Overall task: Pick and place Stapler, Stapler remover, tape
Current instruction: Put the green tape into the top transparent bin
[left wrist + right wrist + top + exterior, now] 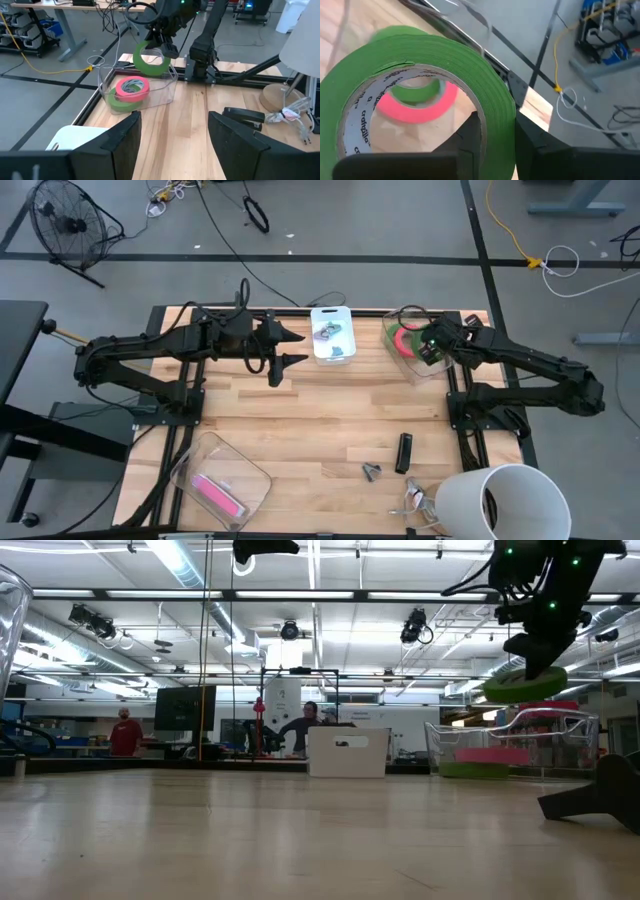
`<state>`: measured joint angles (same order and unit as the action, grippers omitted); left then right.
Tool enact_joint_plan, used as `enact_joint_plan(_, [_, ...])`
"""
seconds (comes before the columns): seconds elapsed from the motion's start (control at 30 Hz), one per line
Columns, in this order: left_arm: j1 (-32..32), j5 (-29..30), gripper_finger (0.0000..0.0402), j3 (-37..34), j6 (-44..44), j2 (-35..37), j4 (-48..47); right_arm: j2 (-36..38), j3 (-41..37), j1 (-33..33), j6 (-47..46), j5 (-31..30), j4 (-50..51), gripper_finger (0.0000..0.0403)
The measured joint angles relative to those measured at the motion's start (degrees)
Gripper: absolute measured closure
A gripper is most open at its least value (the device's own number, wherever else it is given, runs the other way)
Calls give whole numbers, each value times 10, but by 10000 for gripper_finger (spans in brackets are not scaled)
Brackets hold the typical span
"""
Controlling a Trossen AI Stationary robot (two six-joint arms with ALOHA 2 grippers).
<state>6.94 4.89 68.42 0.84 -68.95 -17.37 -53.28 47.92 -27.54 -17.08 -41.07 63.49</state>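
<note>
The right gripper (pixel 167 47) jaws clamp a green tape roll (pixel 151 60) above the clear bin (pixel 165 92); left jaws apart.

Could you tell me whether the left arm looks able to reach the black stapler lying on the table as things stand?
Probably yes. The left gripper hangs open near the white bin, and bare table lies between it and the stapler. The right gripper is over the clear bin, out of that path.

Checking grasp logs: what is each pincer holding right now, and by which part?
Right pincer holds a green tape roll by its ring wall, above the clear bin. Left pincer is open, holding nothing.
</note>
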Motion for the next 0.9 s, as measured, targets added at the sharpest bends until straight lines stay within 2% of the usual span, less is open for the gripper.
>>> enact_joint_plan(0.4, [0, 0, 170, 0, 0, 0, 0, 0, 0, -60, 25, 23, -22, 332])
enact_joint_plan(0.57, [0, 0, 170, 0, 0, 0, 0, -1, 0, -85, 14, 61, -38, 332])
enact_joint_plan(0.9, [0, 0, 170, 0, 0, 0, 0, -10, -33, -121, 25, 99, -58, 332])
